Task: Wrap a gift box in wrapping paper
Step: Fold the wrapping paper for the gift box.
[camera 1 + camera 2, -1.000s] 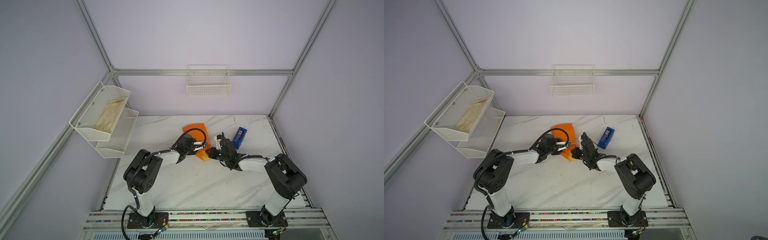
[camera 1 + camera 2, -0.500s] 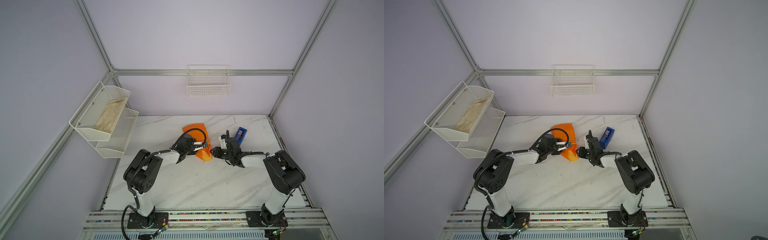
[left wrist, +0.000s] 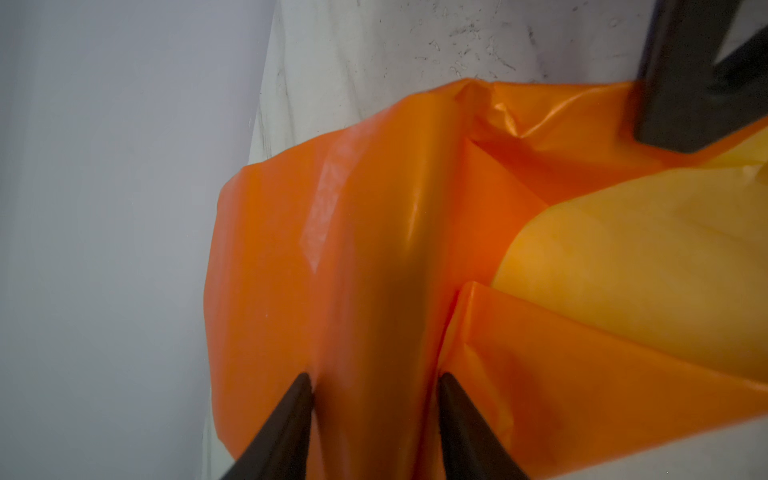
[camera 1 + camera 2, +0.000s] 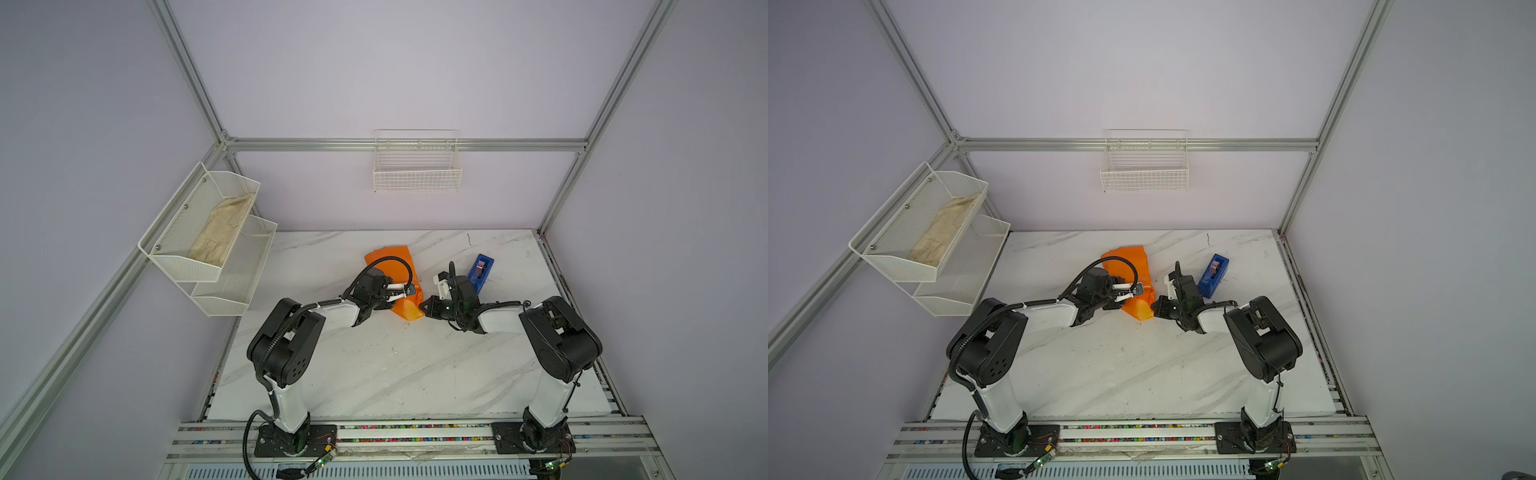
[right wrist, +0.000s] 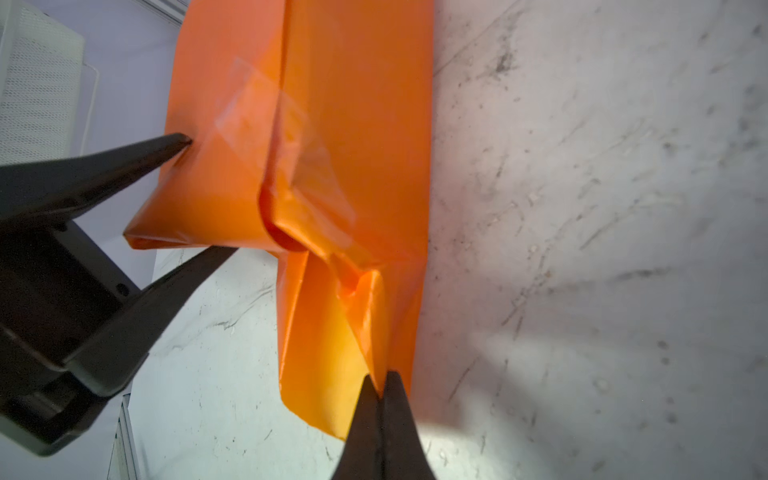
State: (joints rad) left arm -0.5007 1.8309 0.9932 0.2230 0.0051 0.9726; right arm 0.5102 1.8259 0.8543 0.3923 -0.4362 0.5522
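Back from tape dispenser [image 4: 481,270] with right claw [image 5: 379,384], tips pressed together, pinching wrapping paper [image 5: 353,104] flap. Squeezing same paper with left claw [image 3: 376,376], left of dispenser.

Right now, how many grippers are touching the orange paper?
2. The left gripper clamps the wrapped bundle of orange paper from both sides; the right gripper pinches a loose flap at its end.

You'll see a blue tape dispenser [image 4: 481,274] near the tabletop's [image 4: 395,365] far right corner, and a beige cloth [image 4: 220,232] in the upper wall shelf [image 4: 187,264].
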